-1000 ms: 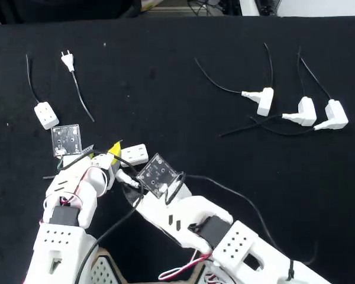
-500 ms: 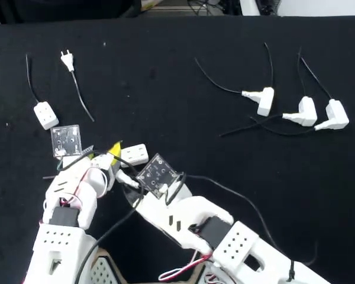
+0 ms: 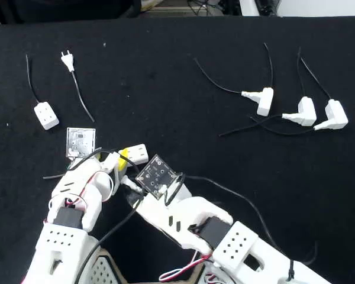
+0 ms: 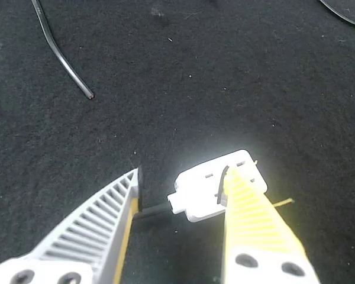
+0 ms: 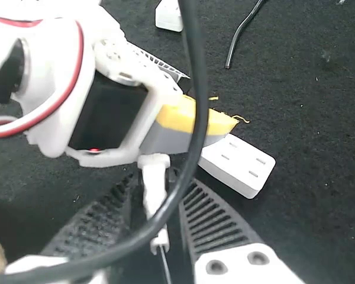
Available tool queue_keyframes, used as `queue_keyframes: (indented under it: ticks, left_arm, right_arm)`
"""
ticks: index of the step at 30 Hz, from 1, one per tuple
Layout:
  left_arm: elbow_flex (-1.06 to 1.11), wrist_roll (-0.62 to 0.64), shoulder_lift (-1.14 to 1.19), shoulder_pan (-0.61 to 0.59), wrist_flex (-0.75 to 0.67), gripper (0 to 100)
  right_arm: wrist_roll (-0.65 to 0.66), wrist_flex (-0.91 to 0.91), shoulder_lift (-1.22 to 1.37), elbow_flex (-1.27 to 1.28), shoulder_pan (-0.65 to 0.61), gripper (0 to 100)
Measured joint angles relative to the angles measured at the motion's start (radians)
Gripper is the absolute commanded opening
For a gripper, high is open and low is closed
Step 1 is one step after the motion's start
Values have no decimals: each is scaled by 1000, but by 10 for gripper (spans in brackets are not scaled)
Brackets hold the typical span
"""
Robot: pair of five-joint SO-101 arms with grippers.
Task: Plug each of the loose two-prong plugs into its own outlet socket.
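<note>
A white outlet socket point(image 3: 137, 154) lies on the black table just ahead of both arms. My left gripper point(image 3: 119, 161) stands open at it. In the left wrist view the socket point(image 4: 204, 192) lies between the fingers of the left gripper point(image 4: 182, 173), against the yellow finger point(image 4: 254, 225). My right gripper point(image 3: 128, 183) sits close behind, shut on a small white two-prong plug point(image 5: 154, 189). From the right gripper point(image 5: 155, 177) the socket point(image 5: 239, 165) lies a short way beyond the plug. A black cable point(image 5: 192, 118) crosses in front of that view.
At the far left lie a loose plug point(image 3: 67, 58) with its cable and another white socket point(image 3: 46, 115). Three white sockets with plugs point(image 3: 263, 100) point(image 3: 305, 112) point(image 3: 335, 115) already in them and tangled cables lie at the far right. Bare black cloth spans the middle.
My left arm has swung to the right, bringing its open gripper up to the socket. The right arm has kept still with the plug.
</note>
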Motion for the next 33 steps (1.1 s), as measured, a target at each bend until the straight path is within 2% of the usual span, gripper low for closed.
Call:
queue_keyframes:
  ticks: [5, 8, 14, 24, 28, 33]
  left_arm:
    - [-2, 0, 5, -34, 9, 234]
    - [-2, -3, 14, -103, 11, 234]
    - [-2, 52, 14, -158, 11, 234]
    - [-2, 55, 14, -166, 11, 234]
    - [-2, 55, 15, -166, 14, 234]
    - [-118, -3, 37, -204, 176, 234]
  right_arm:
    - [2, 75, -5, -5, 0, 11]
    - [55, 170, -20, -28, 2, 11]
    - [80, 253, 3, -71, 37, 11]
    - [80, 255, 416, -296, 127, 11]
    - [80, 310, 489, -376, 170, 11]
    - [55, 436, 500, -468, 249, 11]
